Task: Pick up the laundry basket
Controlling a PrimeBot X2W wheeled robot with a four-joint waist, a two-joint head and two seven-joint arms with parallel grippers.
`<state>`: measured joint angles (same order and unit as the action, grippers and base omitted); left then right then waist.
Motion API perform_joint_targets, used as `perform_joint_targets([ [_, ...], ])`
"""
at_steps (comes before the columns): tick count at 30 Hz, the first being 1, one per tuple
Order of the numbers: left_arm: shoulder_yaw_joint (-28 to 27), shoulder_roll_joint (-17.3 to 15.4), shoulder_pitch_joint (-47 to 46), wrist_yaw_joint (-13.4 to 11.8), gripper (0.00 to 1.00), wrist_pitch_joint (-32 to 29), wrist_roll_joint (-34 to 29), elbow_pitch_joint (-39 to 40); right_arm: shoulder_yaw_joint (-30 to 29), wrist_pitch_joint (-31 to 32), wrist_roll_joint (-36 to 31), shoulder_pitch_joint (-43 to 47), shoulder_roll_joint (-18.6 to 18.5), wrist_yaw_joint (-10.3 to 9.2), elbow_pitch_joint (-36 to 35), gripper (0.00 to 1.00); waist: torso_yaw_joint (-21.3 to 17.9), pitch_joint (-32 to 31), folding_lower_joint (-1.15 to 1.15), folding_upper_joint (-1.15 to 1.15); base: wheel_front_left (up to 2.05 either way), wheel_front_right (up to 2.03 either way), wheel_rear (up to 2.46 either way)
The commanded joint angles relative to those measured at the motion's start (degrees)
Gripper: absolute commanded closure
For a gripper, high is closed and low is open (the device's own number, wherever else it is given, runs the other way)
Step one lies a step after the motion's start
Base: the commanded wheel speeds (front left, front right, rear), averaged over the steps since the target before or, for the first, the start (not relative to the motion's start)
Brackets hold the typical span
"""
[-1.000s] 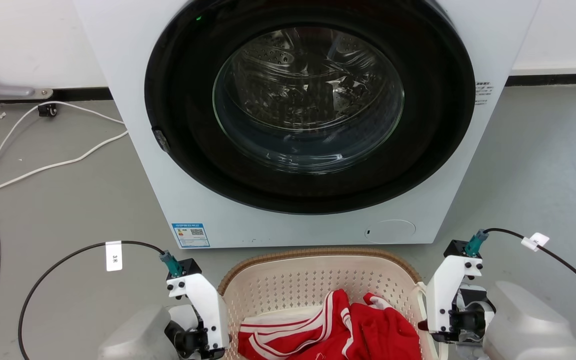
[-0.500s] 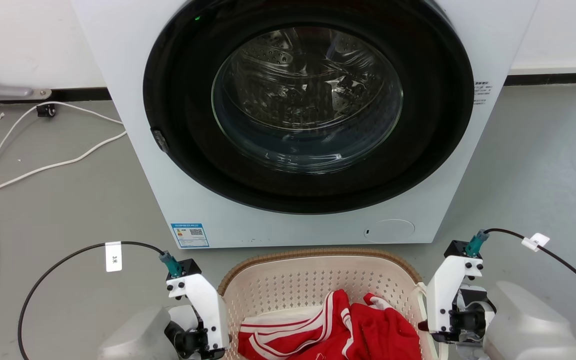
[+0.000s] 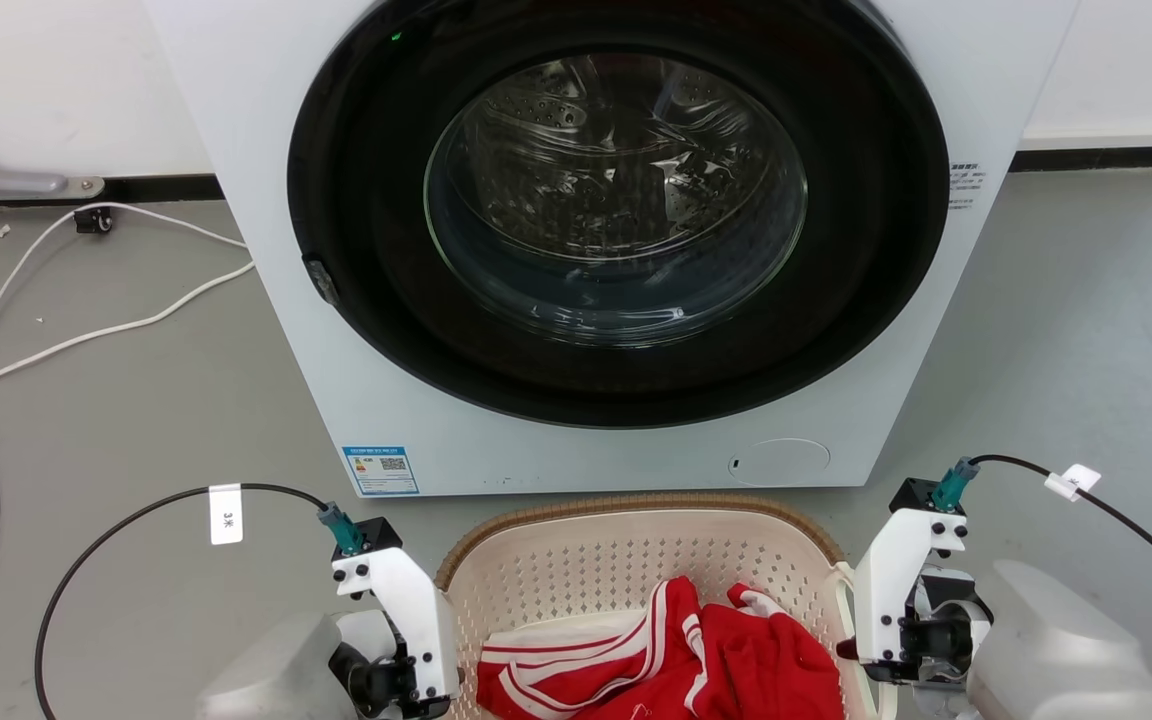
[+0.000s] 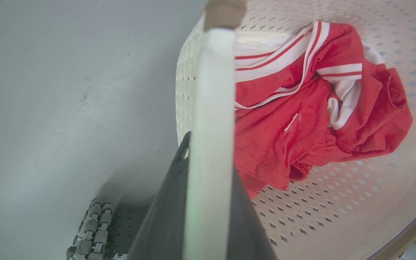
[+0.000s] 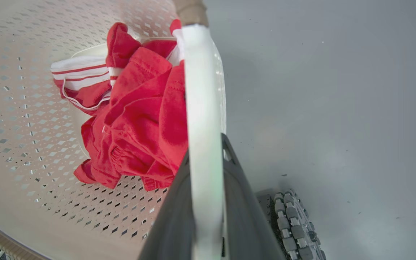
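**Both grippers clamped on the basket's handles**

The left gripper (image 4: 209,155) has its 2 dark fingers pinched on the white left loop handle (image 4: 211,90), which runs up between them. The right gripper (image 5: 206,148) is pinched the same way on the right loop handle (image 5: 200,90). Both handles belong to the cream perforated laundry basket (image 3: 586,570). It sits between the 2 wrists, just in front of the white front-loading washing machine (image 3: 536,460). A crumpled red garment with white stripes (image 3: 676,660) lies inside it. Whether the basket touches the grey floor (image 3: 136,430) cannot be told.
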<state>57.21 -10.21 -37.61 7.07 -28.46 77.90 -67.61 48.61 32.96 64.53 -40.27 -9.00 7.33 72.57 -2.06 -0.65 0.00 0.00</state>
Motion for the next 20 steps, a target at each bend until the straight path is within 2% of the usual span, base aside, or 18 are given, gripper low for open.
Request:
perform_joint_targets([
  [1,-0.08,0.98,0.25,0.75,1.00,0.30,0.70,0.59,-0.06,-0.16,0.61,-0.87,0.87,0.29,-0.21,1.00,-0.03,-0.01,0.00,0.00,0.00,0.00,0.00],
  [20,0.44,0.96,1.21,0.74,1.00,0.78,1.24,0.35,0.51,-0.48,0.78,0.08,0.68,0.28,0.14,1.00,-0.19,-0.52,0.00,0.00,0.00,0.00,0.00],
])
